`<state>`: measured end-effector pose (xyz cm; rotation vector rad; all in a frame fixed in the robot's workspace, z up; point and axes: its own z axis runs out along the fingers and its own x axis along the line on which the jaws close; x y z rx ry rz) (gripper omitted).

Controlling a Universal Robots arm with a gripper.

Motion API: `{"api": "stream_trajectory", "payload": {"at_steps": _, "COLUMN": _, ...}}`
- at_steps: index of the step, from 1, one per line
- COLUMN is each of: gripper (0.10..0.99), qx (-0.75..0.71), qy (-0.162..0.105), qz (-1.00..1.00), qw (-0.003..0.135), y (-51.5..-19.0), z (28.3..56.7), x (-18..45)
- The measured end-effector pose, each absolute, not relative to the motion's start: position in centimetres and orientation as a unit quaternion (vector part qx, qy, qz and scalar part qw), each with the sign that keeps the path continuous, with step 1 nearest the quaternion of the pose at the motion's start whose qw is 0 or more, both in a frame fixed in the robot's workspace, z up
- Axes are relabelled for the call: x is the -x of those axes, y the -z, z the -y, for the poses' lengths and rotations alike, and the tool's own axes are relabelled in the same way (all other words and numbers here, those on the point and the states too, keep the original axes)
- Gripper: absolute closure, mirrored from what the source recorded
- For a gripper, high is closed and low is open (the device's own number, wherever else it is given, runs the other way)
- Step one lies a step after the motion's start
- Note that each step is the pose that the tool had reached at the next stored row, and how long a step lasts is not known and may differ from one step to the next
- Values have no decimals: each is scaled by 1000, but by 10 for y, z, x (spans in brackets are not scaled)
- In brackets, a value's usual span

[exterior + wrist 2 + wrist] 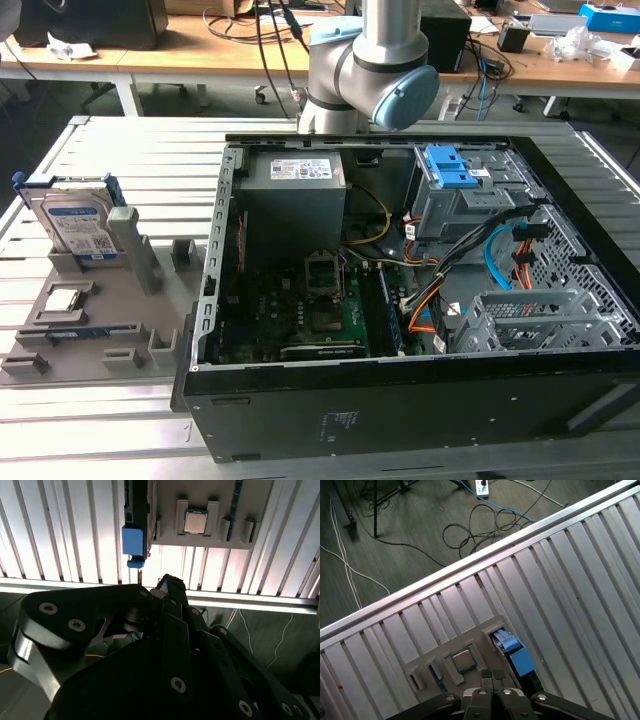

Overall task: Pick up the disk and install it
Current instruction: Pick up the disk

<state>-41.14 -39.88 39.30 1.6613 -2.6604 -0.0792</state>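
Disk (78, 225) stands on edge in the grey holder (135, 262) at the exterior view's left, outside the open computer case (400, 410), label face turned toward the exterior camera. Its blue frame shows in both wrist views (516, 656); whether the long axis runs upright or level I cannot settle. Gripper (492, 675) hangs well above it, fingertips pressed together and empty. Judged rigid, fairly heavy, shock-sensitive metal: take it across the framed edges, not the label.
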Motion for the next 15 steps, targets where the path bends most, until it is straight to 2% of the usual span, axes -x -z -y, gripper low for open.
{"api": "stream_trajectory", "payload": {"at_steps": 15, "gripper": 980, "qx": -610, "qy": 25, "qz": 792, "qw": 4, "y": -393, "z": 399, "x": 411}}
